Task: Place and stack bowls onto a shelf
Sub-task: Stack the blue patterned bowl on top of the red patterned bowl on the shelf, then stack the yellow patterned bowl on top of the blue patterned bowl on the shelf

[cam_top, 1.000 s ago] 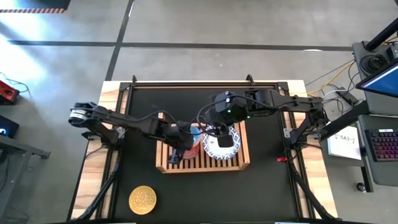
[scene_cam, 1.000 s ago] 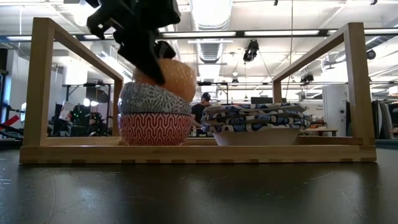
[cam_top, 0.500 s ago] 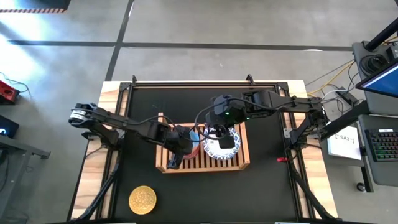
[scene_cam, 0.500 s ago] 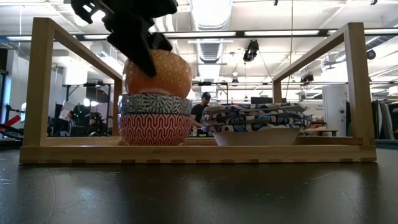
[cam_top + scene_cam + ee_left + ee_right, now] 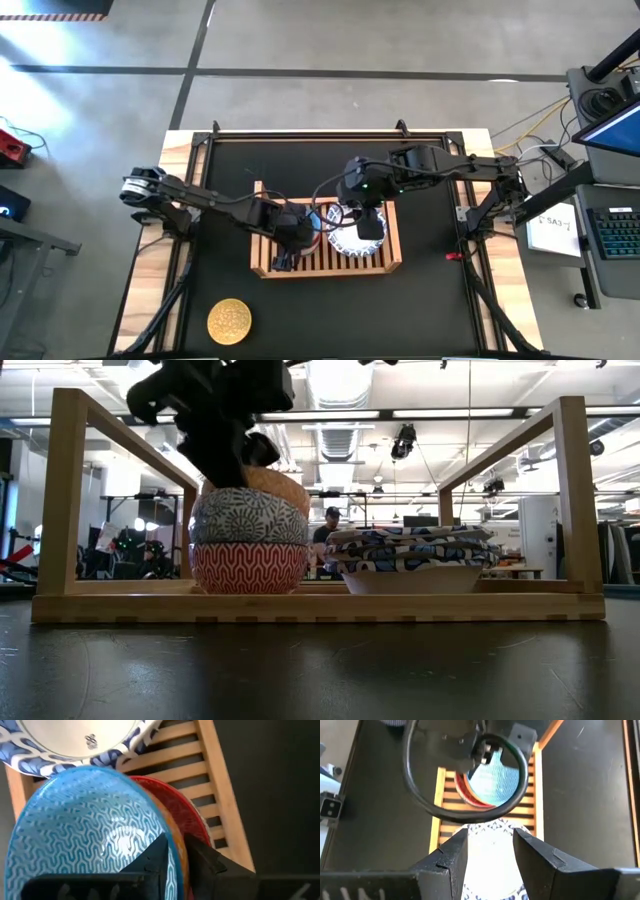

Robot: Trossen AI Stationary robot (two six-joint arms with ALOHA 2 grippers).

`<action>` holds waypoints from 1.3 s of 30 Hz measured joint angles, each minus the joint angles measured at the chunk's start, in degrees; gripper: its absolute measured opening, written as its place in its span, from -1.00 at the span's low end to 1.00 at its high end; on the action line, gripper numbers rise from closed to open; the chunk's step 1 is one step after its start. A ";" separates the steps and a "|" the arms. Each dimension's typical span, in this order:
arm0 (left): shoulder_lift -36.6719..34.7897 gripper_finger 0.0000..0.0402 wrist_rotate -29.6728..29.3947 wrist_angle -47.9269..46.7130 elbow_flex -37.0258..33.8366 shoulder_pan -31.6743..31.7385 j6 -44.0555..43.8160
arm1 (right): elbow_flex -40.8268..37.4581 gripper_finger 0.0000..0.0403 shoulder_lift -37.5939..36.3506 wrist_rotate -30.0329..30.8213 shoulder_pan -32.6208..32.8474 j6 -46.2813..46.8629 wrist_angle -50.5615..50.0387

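Note:
The wooden shelf (image 5: 392,262) stands mid-table. On its left half a red bowl (image 5: 248,568) carries a grey-blue bowl (image 5: 248,518). Nested in that is a bowl, orange outside (image 5: 286,488) and light blue inside (image 5: 95,830), with my left gripper (image 5: 177,839) shut on its rim. A stack of white bowls with blue rims (image 5: 415,555) fills the shelf's right half. My right gripper (image 5: 490,852) hovers open above that stack with nothing between its fingers. A yellow bowl (image 5: 229,321) lies on the table at the near left. My left gripper holds the light-blue-and-orange bowl by its rim (image 5: 178,854), one finger (image 5: 155,857) inside the bowl and one (image 5: 202,862) outside. The fingers come steeply from above, slanting in from the table's left. The bowl sits nested in the grey-blue bowl, a little tilted.
The shelf's tall side frames (image 5: 68,490) (image 5: 572,490) rise at both ends. Bare black table (image 5: 430,310) lies near and to the right of the shelf. A cable loop (image 5: 420,795) from the left arm hangs above the shelf.
My left gripper has gone down with the orange-and-blue bowl. The bowl was tilted and only partly in the grey-blue bowl; now it is nested inside it with only its rim showing.

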 joint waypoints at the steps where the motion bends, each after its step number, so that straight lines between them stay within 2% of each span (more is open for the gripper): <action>1: 0.06 -0.75 0.50 -0.96 0.65 -0.04 -0.22 | 0.00 -0.29 0.00 0.01 0.00 0.01 -0.46; 9: 0.09 -0.47 1.47 -7.74 7.88 -0.81 -2.71 | 0.50 -0.24 -0.11 -0.01 0.02 2.84 -7.65; 14: 0.04 -0.44 1.31 -9.96 9.04 -1.82 -3.83 | -0.61 -0.26 -1.69 -0.52 0.56 2.90 -11.61; 18: -0.17 -0.44 0.68 -10.33 9.29 -2.58 -5.37 | -4.07 -0.30 -4.67 -0.54 0.79 2.25 -10.83; 24: -1.89 -0.44 0.16 -12.82 9.29 -3.86 -9.26 | -15.52 -0.33 -13.24 -0.52 0.79 4.87 -4.16; 35: -3.34 -0.44 -2.54 -12.80 13.48 -10.46 -16.08 | -44.14 -0.32 -34.32 -0.49 2.92 11.11 20.61; 39: -3.41 -0.44 -5.39 -18.18 17.44 -13.49 -22.18 | -53.20 -0.32 -40.17 -0.49 4.39 12.54 29.37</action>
